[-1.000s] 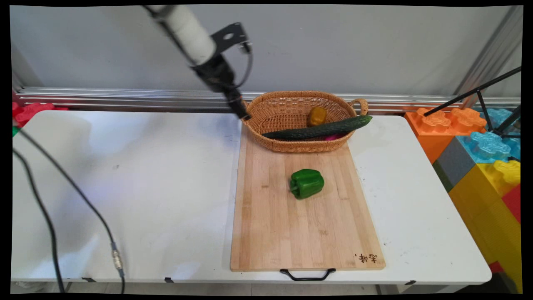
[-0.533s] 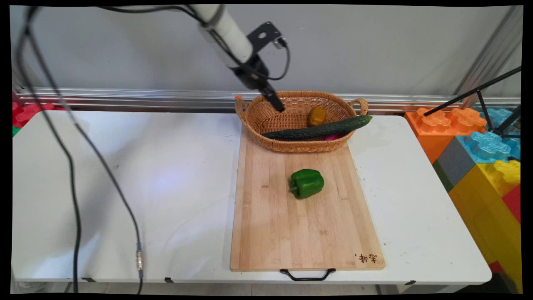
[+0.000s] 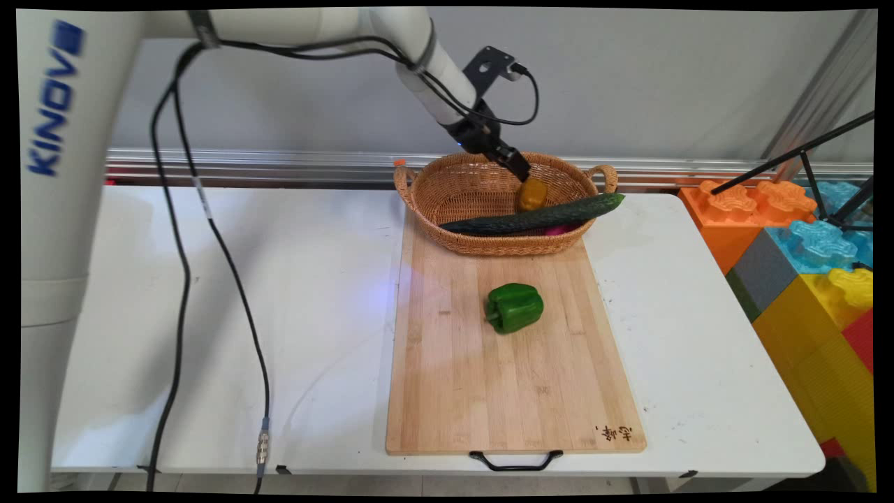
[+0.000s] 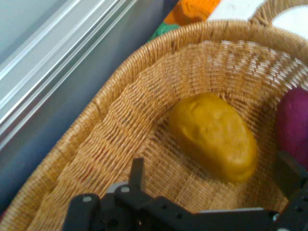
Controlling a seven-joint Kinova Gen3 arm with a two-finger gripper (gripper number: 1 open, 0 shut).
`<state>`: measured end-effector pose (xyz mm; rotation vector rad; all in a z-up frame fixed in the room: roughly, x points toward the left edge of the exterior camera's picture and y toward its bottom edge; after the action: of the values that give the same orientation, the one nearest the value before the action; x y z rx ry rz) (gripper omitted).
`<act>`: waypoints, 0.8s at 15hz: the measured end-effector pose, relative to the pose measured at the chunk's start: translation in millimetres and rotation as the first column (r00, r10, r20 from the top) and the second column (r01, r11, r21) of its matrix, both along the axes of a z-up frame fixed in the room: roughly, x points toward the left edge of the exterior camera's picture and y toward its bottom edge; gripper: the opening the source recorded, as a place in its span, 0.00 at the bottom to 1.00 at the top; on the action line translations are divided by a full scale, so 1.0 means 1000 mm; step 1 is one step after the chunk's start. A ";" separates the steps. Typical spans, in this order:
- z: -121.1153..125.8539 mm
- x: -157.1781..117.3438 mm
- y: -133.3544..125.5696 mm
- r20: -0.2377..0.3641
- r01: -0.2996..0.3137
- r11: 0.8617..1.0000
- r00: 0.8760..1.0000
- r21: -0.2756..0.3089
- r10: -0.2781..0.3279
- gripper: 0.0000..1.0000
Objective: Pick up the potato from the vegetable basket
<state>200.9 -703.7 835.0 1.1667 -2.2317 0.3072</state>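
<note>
White table (image 3: 279,279) before a grey wall (image 3: 628,77), coloured foam blocks (image 3: 803,251) at right

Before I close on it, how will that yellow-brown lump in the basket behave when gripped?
The yellow-brown lump looks smooth and rounded, so it may slip or roll between the fingers. It lies on the sloping weave of the basket, so a nudge could slide it toward the purple thing. Its weight cannot be judged.

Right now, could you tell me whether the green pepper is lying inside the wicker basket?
No, the green pepper lies on the wooden board, in front of the basket.
</note>
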 end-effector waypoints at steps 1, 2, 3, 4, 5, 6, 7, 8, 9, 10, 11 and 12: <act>-0.005 -0.005 -0.004 -0.016 -0.021 1.000 1.000 0.007 0.021 1.00; -0.011 -0.011 -0.008 -0.034 -0.044 0.999 0.998 0.015 0.045 1.00; -0.017 -0.016 -0.011 -0.051 -0.067 0.997 0.996 0.025 0.068 1.00; -0.023 -0.021 -0.013 -0.065 -0.089 0.995 0.994 0.034 0.091 1.00; -0.029 -0.025 -0.015 -0.075 -0.107 0.993 0.991 0.042 0.110 1.00; -0.035 -0.030 -0.017 -0.086 -0.126 0.991 0.988 0.052 0.130 1.00; -0.040 -0.034 -0.018 -0.094 -0.141 0.988 0.985 0.058 0.146 1.00; -0.044 -0.036 -0.019 -0.098 -0.150 0.987 0.983 0.063 0.156 1.00; -0.048 -0.040 -0.020 -0.103 -0.163 0.984 0.980 0.070 0.170 1.00; -0.054 -0.043 -0.022 -0.106 -0.179 0.981 0.977 0.078 0.186 1.00; -0.059 -0.045 -0.022 -0.108 -0.191 0.978 0.974 0.084 0.199 1.00; -0.062 -0.047 -0.022 -0.109 -0.198 0.976 0.972 0.088 0.207 1.00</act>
<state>154.4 -726.2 773.2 1.4210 -2.0417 0.2292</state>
